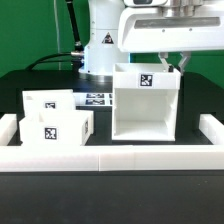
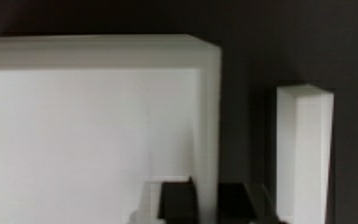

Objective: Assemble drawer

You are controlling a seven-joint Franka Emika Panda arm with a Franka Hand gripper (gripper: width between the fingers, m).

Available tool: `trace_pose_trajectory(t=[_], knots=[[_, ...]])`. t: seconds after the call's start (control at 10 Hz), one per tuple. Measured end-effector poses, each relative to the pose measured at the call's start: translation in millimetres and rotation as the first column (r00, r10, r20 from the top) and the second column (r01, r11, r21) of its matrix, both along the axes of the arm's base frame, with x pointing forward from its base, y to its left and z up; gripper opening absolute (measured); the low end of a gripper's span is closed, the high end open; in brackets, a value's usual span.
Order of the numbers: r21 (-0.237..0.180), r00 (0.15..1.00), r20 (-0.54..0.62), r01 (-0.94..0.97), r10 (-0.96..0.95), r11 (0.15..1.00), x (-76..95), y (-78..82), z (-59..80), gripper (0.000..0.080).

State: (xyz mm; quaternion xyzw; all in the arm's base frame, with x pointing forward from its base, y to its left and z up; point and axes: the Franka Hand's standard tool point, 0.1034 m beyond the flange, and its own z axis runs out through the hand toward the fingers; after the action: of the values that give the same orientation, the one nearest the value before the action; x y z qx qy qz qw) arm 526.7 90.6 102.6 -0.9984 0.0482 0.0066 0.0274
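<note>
Gripper: my gripper (image 1: 172,66) (image 2: 211,205) sits at the casing's top rim on the exterior view's right. Its two dark-tipped fingers (image 2: 176,200) stand one each side of a thin upright wall.
Grip: the wall fills the gap between the fingers, so I read it as clamped on that wall. The wrist view is soft, so I'd call that likely rather than certain.
Casing: the casing (image 1: 147,100) (image 2: 96,110) stands upright with its open side facing the exterior camera, just behind the border wall (image 1: 110,157).
Why this hold: I judge a pinch on one wall lets me drag or turn the casing against the border wall to square it.
Tray boxes: the two tray boxes (image 1: 48,103) (image 1: 66,130) wait touching on the exterior view's left, apart from the casing and not yet inserted.
Marker board: the marker board (image 1: 97,98) lies flat behind them, on the far side.
</note>
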Motion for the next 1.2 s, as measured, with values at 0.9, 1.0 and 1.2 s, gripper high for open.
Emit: trace_pose_trajectory(t=[0.9,1.0,1.2], knots=[[0.024,0.992,0.037,0.124,-0.124,0.992,43.1,13.0,1.1,0.0038],[0.026,0.985,0.033,0.170,-0.171,0.985,43.0,13.9,1.2,0.0038],[0.038,0.954,0.016,0.298,-0.299,0.954,41.8,15.0,0.6,0.0038]])
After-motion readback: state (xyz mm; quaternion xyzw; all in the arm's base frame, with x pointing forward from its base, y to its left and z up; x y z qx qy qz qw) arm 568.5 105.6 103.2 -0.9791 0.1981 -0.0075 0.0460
